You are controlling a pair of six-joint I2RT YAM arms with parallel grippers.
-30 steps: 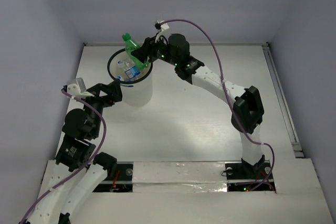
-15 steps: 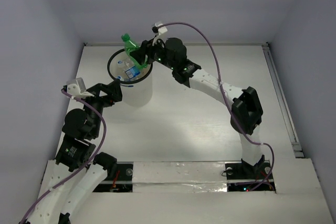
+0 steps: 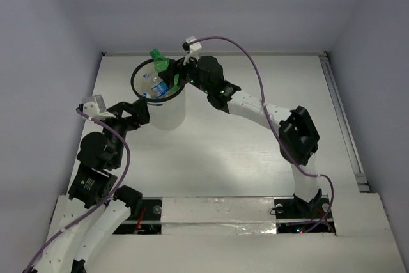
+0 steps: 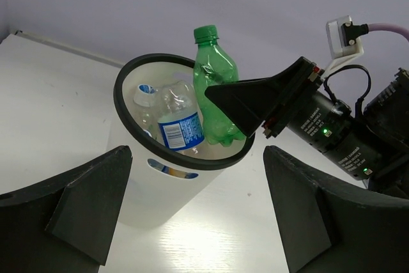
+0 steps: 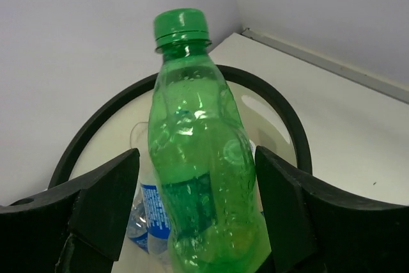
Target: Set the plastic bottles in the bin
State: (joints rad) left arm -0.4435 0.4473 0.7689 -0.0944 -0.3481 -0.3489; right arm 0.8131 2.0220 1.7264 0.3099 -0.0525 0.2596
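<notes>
The bin (image 3: 167,114) stands at the back left of the table, whitish with a black ring rim (image 4: 121,116). My right gripper (image 3: 169,76) is opening around the green bottle (image 3: 159,63), letting it go tilted over the bin's mouth. Its base is just below the rim and its cap above. The bottle fills the right wrist view (image 5: 198,158), between that gripper's fingers (image 5: 102,202). Clear bottles with blue labels (image 4: 182,126) lie inside the bin. My left gripper (image 3: 133,114) is open and empty, just near-left of the bin.
Grey walls close in the table at the back and both sides. A metal rail (image 3: 342,119) runs along the table's right edge. A taped strip (image 3: 217,209) crosses the near edge between the arm bases. A purple cable (image 3: 255,49) loops above the right arm.
My right gripper has moved slightly left and down with the green bottle, so the bottle sits lower in the bin's mouth. The left arm has not moved.
</notes>
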